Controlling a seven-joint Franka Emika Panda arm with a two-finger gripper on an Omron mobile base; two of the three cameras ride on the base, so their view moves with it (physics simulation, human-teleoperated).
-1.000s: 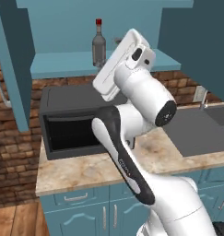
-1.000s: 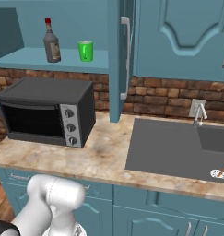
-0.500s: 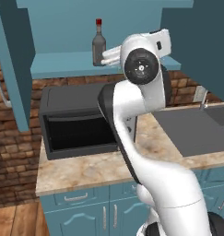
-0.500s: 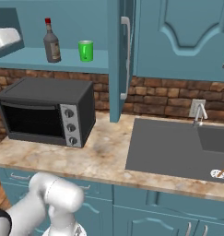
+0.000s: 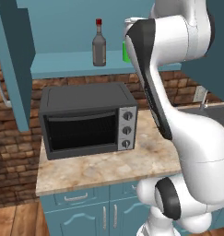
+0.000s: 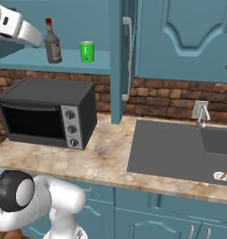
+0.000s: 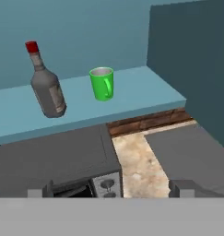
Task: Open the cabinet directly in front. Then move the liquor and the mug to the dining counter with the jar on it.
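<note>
In the left base view my own arm covers most of the mug [image 5: 126,51], leaving a sliver of green beside the liquor [image 5: 99,44]. My gripper [image 7: 113,188] shows in the hand view as two small dark tips at the bottom edge, set well apart with nothing between them, so it stands wide and empty. In the right base view my white hand enters at the upper left corner, cut off by the frame.

The cabinet [image 6: 126,56] is open; one door stands edge-on with its silver bar handle toward me, and the other door [image 5: 12,64] swings out at the left of the left base view. On its blue shelf [image 7: 132,94] the liquor [image 6: 52,43] stands upright with its red cap, and the mug [image 6: 87,51] stands just beside it to the right, apart, handle toward the hand camera.

Below the shelf runs a brick wall, then a dark toaster oven [image 6: 45,112] on a marbled counter [image 6: 105,158]. A grey sink [image 6: 180,149] with a faucet [image 6: 203,114] lies to the right. Something small lies at the sink's right edge, too small to identify.
</note>
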